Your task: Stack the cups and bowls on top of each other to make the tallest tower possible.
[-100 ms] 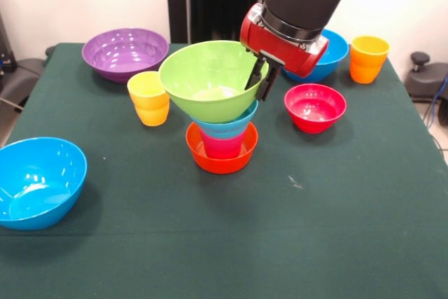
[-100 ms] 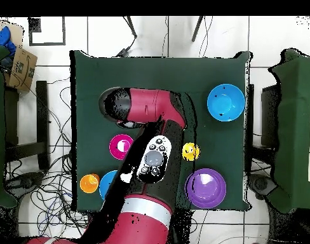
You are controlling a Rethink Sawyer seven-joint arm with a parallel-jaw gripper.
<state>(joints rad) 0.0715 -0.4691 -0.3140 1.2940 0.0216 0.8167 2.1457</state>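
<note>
Fingers (image 1: 260, 80) clamp the rim of the lime green bowl (image 1: 207, 82) atop the tower (image 1: 221, 138) mid-worktop (image 1: 336, 201); blue bowl (image 1: 36, 181) at one worktop edge, wide bare cloth beside the stack.

Tower (image 1: 222, 113) hidden under arm overhead.

1. A counter under a dark green cloth (image 1: 336, 243) fills most of the front view.
2. A cardboard box (image 2: 19, 68) sits at the upper left of the overhead view.
3. Thin black cables (image 2: 53, 190) trail over the white tiled floor (image 2: 107, 35) at the left.
4. A black wheeled chair base (image 1: 427, 75) shows at the right edge of the front view.
</note>
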